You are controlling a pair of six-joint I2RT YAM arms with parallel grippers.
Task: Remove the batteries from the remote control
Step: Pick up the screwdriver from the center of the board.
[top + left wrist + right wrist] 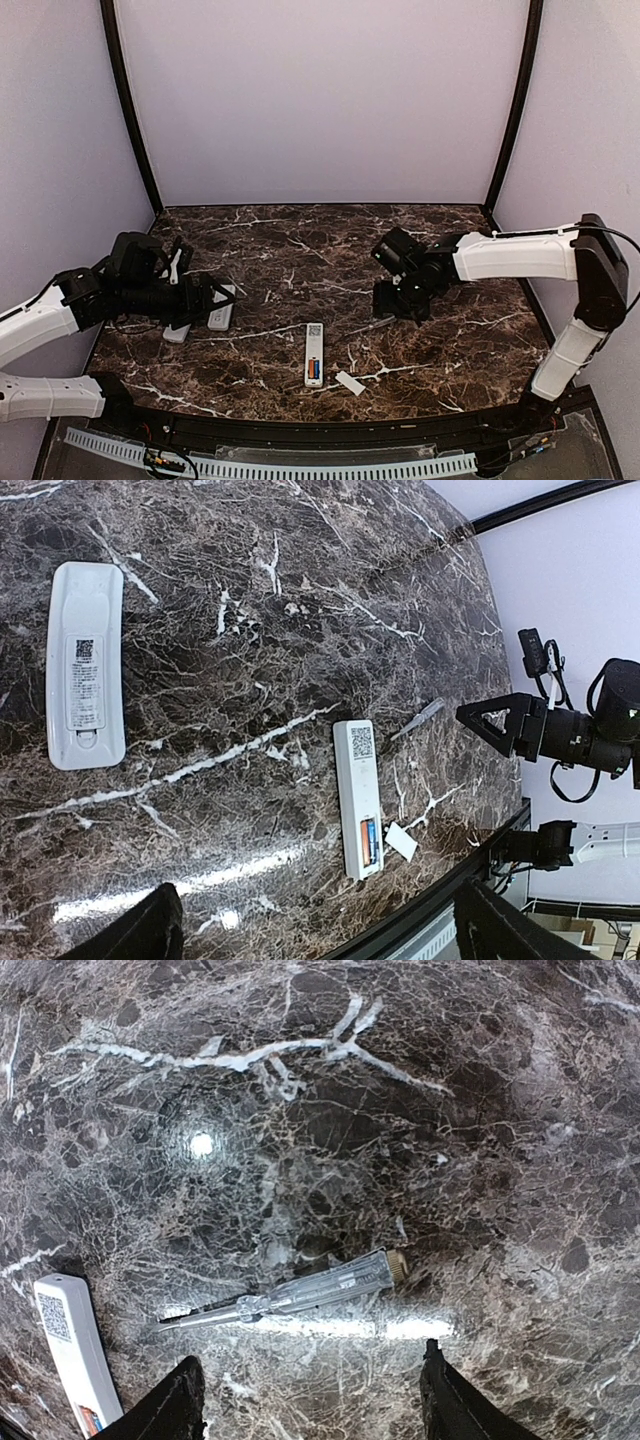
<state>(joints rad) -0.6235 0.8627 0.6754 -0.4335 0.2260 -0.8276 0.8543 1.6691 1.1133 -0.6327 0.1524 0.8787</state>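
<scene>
Right pincer (310,1360) open; orange, blue batteries (370,842) in remote (357,770)

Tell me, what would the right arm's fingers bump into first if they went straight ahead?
Most likely the clear pen-shaped tool lying on the marble table: it sits ahead of the open right fingers, between them. If they missed it, the table itself. Depth is hard to judge.
</scene>
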